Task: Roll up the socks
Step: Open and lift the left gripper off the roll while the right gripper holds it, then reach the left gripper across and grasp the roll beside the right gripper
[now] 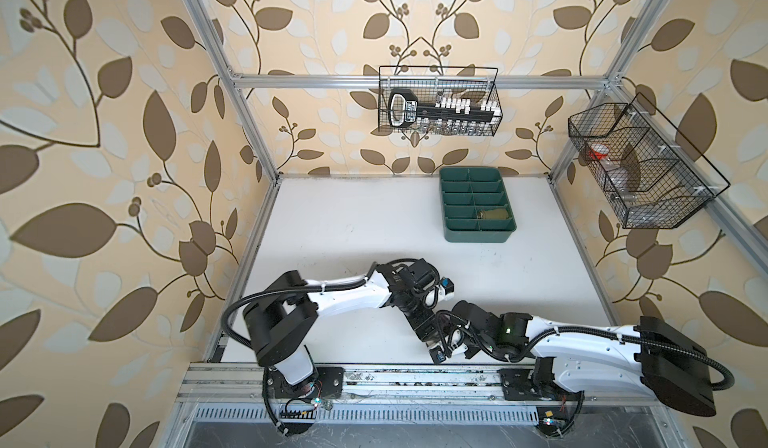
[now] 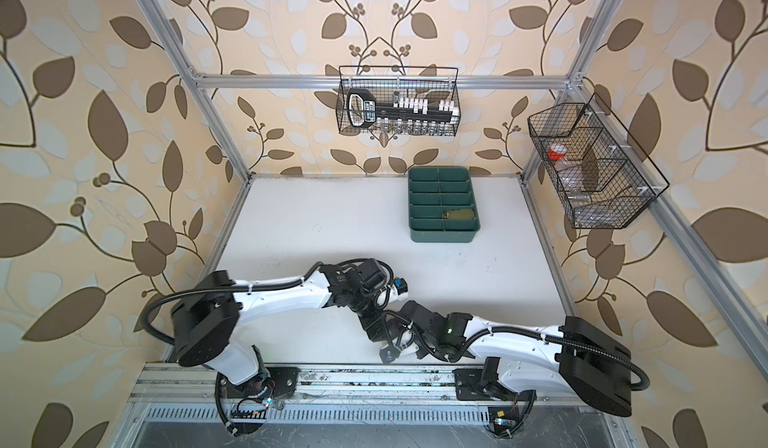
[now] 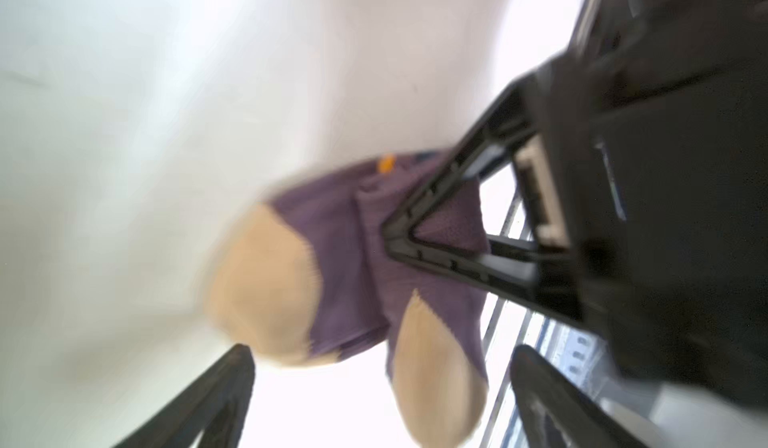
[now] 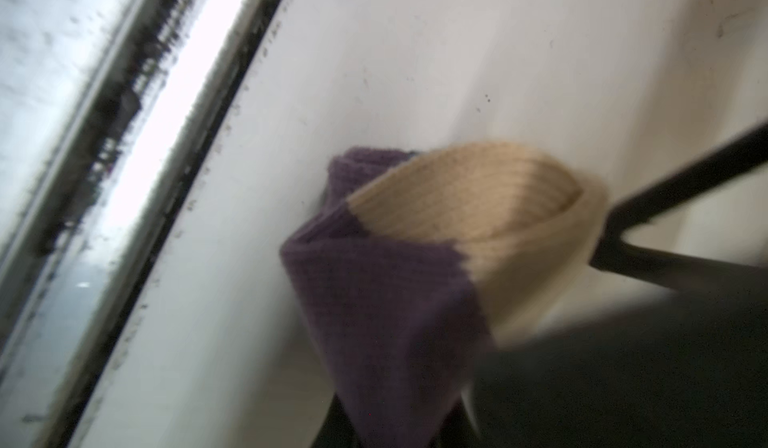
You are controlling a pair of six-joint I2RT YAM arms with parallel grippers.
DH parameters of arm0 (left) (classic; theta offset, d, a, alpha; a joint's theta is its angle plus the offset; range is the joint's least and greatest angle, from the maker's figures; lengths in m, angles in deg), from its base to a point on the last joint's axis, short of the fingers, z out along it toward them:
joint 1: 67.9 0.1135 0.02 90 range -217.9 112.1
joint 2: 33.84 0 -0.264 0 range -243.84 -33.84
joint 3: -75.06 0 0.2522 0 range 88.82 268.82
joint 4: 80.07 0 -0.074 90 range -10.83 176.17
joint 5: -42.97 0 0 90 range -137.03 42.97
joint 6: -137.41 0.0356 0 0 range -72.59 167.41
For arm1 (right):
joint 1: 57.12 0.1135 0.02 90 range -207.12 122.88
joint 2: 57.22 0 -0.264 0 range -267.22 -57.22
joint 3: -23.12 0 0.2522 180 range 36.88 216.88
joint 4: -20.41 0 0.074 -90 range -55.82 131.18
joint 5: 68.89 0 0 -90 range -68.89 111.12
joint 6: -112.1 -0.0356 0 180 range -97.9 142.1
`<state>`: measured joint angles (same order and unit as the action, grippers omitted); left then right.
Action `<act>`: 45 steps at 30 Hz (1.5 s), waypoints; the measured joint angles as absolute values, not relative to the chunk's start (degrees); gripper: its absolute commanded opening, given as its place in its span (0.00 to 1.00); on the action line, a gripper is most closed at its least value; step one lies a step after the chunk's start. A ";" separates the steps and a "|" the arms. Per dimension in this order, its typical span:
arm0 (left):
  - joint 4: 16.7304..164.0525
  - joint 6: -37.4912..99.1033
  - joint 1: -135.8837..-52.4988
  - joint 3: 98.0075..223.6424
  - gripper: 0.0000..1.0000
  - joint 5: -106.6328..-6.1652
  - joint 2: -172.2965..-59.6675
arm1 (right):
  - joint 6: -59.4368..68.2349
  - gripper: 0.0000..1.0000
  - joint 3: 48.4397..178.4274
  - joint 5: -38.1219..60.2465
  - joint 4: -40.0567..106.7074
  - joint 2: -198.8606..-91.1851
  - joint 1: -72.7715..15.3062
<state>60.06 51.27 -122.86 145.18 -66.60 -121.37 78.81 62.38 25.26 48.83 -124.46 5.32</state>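
Purple sock [image 4: 374,300] sits clamped in the right jaws; left jaws gape.

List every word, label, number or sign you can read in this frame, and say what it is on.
No text can be read.
The label on the black handle in the wire basket: lettering present, too small to read.
The white tags beside it: too small to tell any marks.
On the purple sock and the green tray: no text seen.
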 measured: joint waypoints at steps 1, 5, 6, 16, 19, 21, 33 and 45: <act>60.02 51.77 -122.53 145.12 0.99 -63.85 -118.09 | 78.06 0.00 63.14 24.45 49.66 -125.05 5.21; 63.98 55.14 -121.79 142.36 0.99 -45.27 -98.48 | 73.84 0.00 67.78 20.54 54.38 -128.79 4.20; 65.99 56.65 -121.79 140.70 0.99 -40.11 -92.73 | 72.56 0.00 69.39 19.62 55.85 -130.19 3.94; 61.92 81.80 -121.44 138.78 0.98 -32.66 -63.95 | 60.88 0.00 89.61 13.48 69.97 -149.34 1.60; 54.73 88.86 -121.48 141.38 0.93 -34.76 -67.16 | 59.38 0.00 95.05 10.83 74.40 -154.23 0.51; 51.39 92.51 -122.07 141.55 0.93 -34.95 -70.18 | 58.96 0.00 98.94 8.51 77.75 -157.60 -0.34; 58.07 96.56 -156.65 126.60 0.91 -11.39 -89.28 | 58.63 0.00 110.09 -1.98 88.70 -168.33 -5.17; 64.98 83.49 -159.06 125.12 0.94 -4.20 -111.73 | 58.55 0.00 111.84 -3.83 90.99 -170.15 -6.13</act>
